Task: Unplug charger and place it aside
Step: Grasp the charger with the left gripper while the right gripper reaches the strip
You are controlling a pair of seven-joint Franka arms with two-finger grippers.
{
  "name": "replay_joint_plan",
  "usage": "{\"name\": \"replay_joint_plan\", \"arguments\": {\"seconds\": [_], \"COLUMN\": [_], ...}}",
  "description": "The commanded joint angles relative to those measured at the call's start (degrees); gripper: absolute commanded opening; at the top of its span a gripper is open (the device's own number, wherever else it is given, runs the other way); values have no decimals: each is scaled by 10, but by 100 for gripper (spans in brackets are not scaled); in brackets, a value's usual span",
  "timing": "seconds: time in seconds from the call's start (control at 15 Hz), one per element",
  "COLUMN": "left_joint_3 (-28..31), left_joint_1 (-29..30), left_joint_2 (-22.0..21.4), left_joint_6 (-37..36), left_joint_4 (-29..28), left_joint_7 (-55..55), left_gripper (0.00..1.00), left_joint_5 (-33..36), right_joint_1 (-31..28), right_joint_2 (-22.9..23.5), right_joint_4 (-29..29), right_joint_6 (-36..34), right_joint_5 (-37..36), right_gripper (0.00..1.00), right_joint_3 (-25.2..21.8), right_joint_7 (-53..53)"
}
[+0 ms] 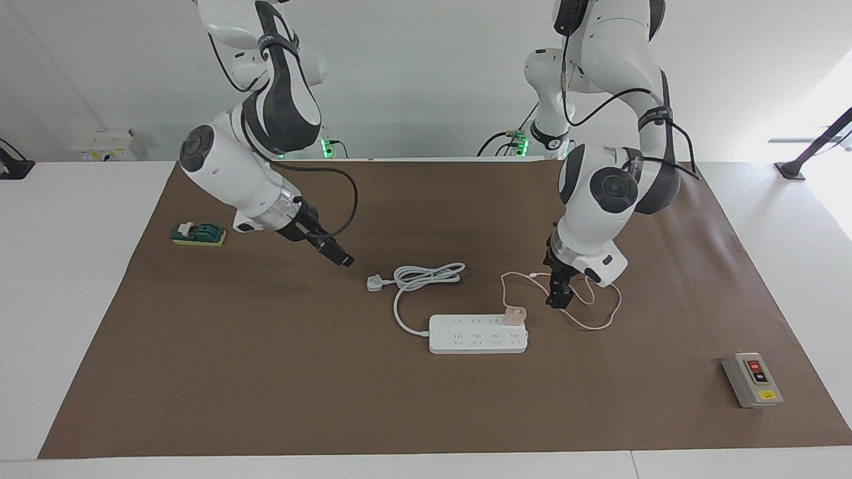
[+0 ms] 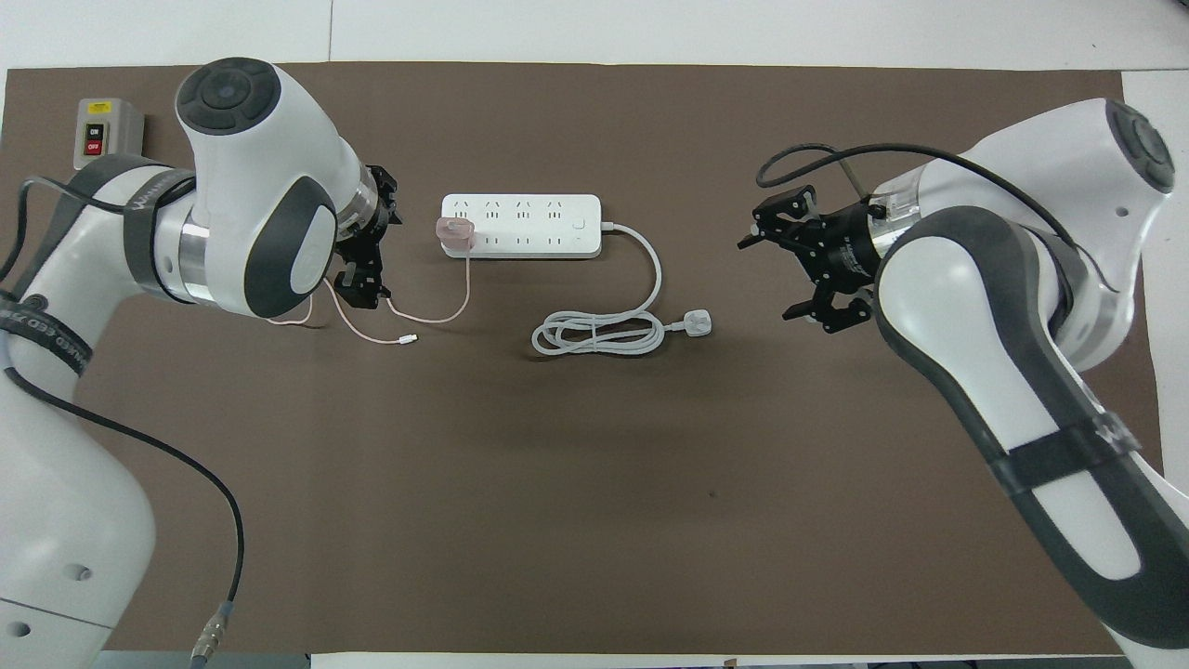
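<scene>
The charger is a small pale pink cube plugged into the white power strip at the strip's end toward the left arm. Its thin pink cable loops over the brown mat. My left gripper hangs open well above the cable loops, close beside the charger and not touching it. My right gripper is open and holds nothing, high over the mat beside the strip's white plug.
The strip's thick white cord lies coiled nearer to the robots than the strip. A grey switch box stands at the left arm's end. A green part on a yellow base lies at the right arm's end.
</scene>
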Motion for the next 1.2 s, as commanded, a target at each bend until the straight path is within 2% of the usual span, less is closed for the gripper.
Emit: {"name": "replay_joint_plan", "arguments": {"seconds": [0.0,0.13,0.27,0.33,0.47,0.6,0.73,0.87,1.0,1.13], "left_joint_3": [8,7,8,9,10,10,10,10,10,11], "left_joint_1": [-25,-29,-44,-44,-46,-58,-63,-63,-64,-67], "left_joint_2": [22,23,26,41,66,73,81,89,95,100], "left_joint_6": [33,40,41,41,36,36,40,42,50,53], "left_joint_4": [14,22,35,48,74,77,78,80,79,79], "left_joint_7": [-38,-65,-78,-87,-101,-104,-119,-125,-127,-129], "left_gripper": [100,100,100,100,100,100,100,100,100,100], "left_joint_5": [2,2,2,2,3,12,25,35,36,37], "right_joint_1": [17,37,47,54,67,78,80,89,79,72], "right_joint_2": [109,168,202,240,324,400,429,439,457,459], "right_joint_4": [104,162,180,224,323,415,441,445,450,458], "right_joint_6": [17,37,64,67,63,61,54,48,33,23], "right_joint_5": [78,128,170,198,197,197,199,200,203,203], "right_gripper": [100,100,100,100,100,100,100,100,100,100], "right_joint_3": [-1,-1,-1,-2,-2,-3,0,1,24,27], "right_joint_7": [95,147,170,190,255,292,300,297,297,295]}}
